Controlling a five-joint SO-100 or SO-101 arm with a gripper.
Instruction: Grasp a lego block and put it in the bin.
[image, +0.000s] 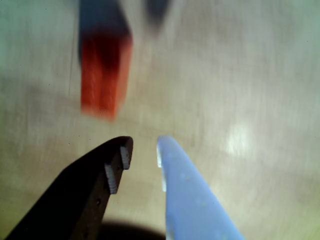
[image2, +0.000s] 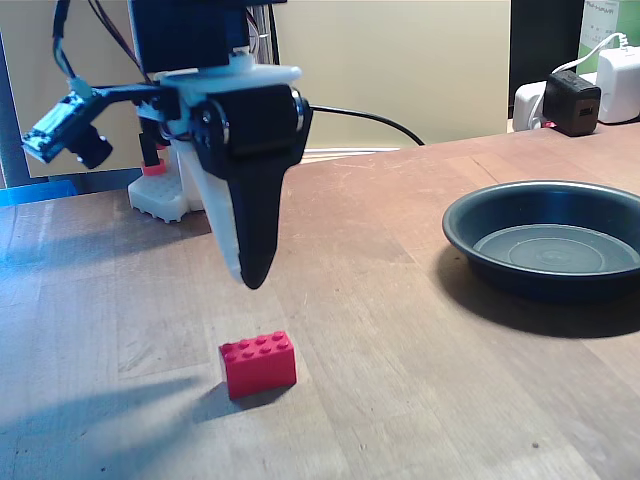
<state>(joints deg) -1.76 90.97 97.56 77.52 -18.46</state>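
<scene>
A red lego block (image2: 258, 364) lies on the wooden table (image2: 400, 320), untouched. The claw (image2: 252, 277) hangs just above it, tips slightly parted and holding nothing. The bin (image2: 545, 240) sits well apart. This looks like the approach; next, lower and straddle the block.

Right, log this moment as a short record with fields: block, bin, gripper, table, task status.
block: red lego block lying studs-up on the table, nothing touching it; blurred in the wrist view
bin: dark round bin at the right of the fixed view, nothing inside it
gripper: gripper above the table, empty, jaws a little apart; tips hang above and behind the block in the fixed view
table: wooden table
task status: block not yet grasped, bin not yet filled
</scene>
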